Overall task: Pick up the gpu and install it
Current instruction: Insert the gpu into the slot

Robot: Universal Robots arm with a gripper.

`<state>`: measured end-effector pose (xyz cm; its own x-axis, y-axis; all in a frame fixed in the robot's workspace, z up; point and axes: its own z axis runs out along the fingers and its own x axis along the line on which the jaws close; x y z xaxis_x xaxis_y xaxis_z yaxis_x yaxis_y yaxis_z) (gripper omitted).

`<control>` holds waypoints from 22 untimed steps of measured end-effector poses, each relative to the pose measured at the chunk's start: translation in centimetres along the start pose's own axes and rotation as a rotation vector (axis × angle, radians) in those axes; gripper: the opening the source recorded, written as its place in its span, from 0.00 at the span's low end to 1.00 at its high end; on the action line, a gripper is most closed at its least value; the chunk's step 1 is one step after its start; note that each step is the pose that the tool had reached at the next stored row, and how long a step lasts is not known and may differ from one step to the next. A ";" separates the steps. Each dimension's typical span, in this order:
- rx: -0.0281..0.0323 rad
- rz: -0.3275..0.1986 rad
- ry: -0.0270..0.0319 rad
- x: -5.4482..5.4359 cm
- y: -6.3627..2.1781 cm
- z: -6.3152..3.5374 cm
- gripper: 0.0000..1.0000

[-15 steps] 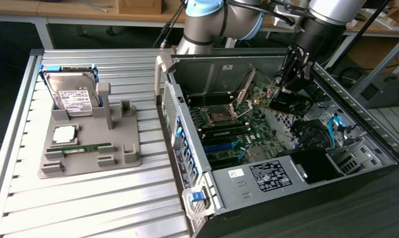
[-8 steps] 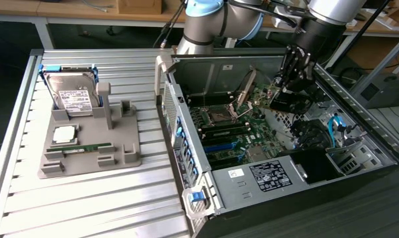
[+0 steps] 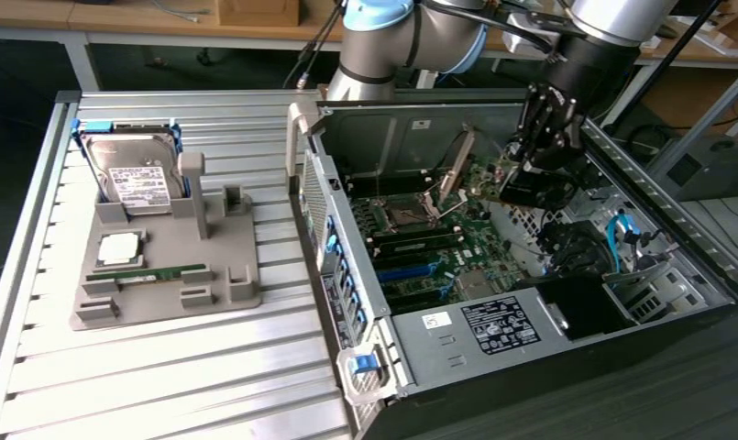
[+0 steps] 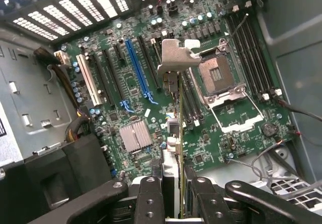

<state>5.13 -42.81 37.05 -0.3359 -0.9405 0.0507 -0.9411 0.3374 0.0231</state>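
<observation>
Slatted metal table [image 3: 160,367], wooden workbench [image 3: 27,14] behind

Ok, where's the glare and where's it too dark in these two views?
Exterior view: even room light, the ribbed table shines pale, the lower front of the computer case goes black. Wrist view: the vent slats blow out white, the bracket of the gpu catches light, the black pincer holding it reads dark.
</observation>
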 end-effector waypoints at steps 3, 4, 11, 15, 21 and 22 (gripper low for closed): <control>0.0010 -0.021 0.0004 0.0 0.00 0.01 0.27; 0.0015 -0.030 0.0006 0.0 0.00 0.01 0.27; 0.0037 -0.073 0.0016 0.0 0.00 0.01 0.27; 0.0049 -0.096 0.0022 0.0 0.00 0.01 0.27; 0.0071 -0.140 0.0031 0.0 0.00 0.02 0.27; 0.0075 -0.147 0.0033 0.0 0.00 0.03 0.27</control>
<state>5.13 -42.81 37.02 -0.1943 -0.9796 0.0506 -0.9804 0.1957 0.0231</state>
